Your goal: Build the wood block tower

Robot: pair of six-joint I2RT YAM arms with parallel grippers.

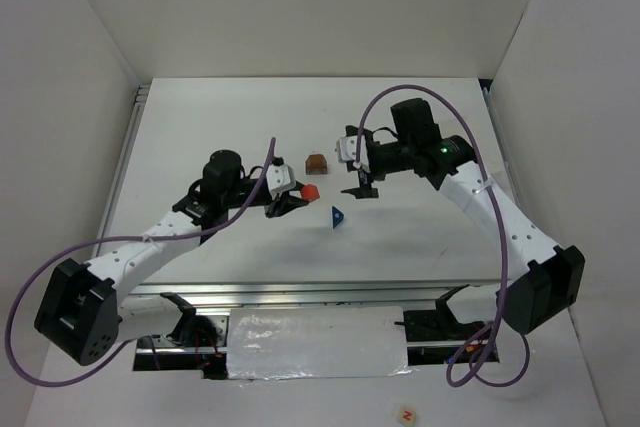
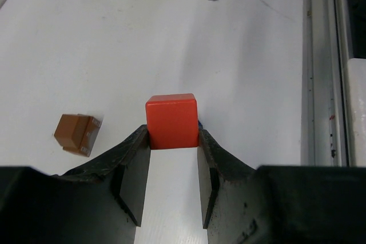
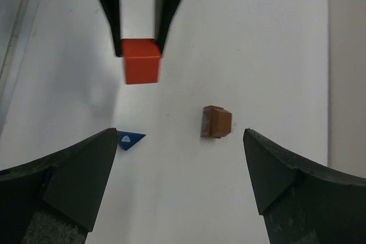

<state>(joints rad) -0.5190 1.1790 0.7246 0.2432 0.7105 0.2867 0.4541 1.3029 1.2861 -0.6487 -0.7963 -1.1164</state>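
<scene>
A red cube (image 2: 171, 121) sits pinched between the tips of my left gripper (image 2: 172, 140), which is shut on it. From above, the cube (image 1: 311, 192) is at mid-table, at the end of the left gripper (image 1: 300, 197). A small brown block (image 1: 316, 162) lies just behind it on the table, and a blue wedge (image 1: 337, 215) lies in front to the right. My right gripper (image 3: 180, 141) hangs open above the table, with the brown block (image 3: 217, 122) and the blue wedge (image 3: 130, 139) below it, and the held cube (image 3: 142, 61) is beyond.
A white rectangular tray (image 1: 315, 342) rests at the near edge between the arm bases. White walls close in the table on the left, back and right. A metal rail (image 1: 300, 292) runs along the front.
</scene>
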